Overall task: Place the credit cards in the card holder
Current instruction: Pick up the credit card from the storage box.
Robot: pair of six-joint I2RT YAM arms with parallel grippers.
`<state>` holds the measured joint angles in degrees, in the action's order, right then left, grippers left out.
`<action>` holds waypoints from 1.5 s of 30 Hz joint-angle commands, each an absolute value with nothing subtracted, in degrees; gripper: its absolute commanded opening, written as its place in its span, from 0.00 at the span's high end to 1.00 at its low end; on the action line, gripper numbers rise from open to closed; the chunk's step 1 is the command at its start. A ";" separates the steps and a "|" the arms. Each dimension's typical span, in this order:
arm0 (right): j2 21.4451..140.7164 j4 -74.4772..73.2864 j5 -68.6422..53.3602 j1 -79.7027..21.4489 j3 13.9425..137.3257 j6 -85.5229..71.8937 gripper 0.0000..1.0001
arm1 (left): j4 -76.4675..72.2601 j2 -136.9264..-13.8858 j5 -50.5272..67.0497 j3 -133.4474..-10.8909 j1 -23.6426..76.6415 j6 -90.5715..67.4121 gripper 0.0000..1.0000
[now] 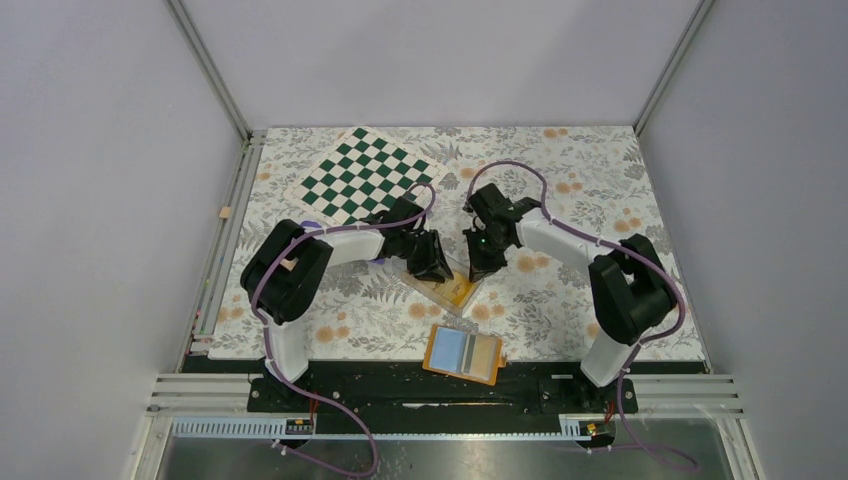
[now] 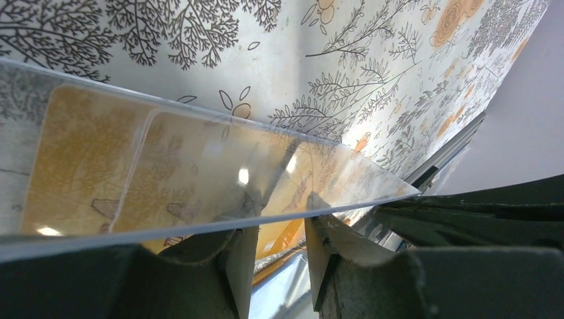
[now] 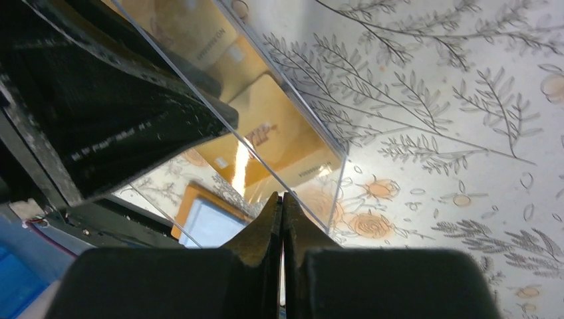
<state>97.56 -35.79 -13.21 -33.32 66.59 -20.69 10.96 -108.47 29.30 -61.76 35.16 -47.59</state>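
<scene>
Gold credit cards lie at the table's middle with a clear plastic plate over them. In the left wrist view two overlapping cards show through that plate. My left gripper is at the plate's left end. Its fingers stand apart, the plate's edge lies across their tips, and nothing is between them. My right gripper is shut, its tips at the plate's near corner, over a gold card. The card holder lies open near the front edge, orange-rimmed, light blue and grey inside.
A green-and-white chessboard lies at the back left of the floral tablecloth. A small wooden block sits on the left rail. Walls close in left, right and behind. The arms' black base rail runs just in front of the card holder.
</scene>
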 commanded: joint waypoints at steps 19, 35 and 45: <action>109.94 -36.09 -0.44 -40.49 69.42 -23.17 1.00 | 20.23 -110.29 27.19 -62.83 35.29 -41.54 0.66; 111.42 -33.22 -3.60 -40.68 67.21 -27.22 1.00 | 14.91 -111.96 33.28 -62.85 38.88 -44.39 0.69; 108.63 -31.59 -5.84 -40.63 66.05 -26.97 1.00 | 9.94 -110.78 41.81 -61.35 39.10 -44.58 0.77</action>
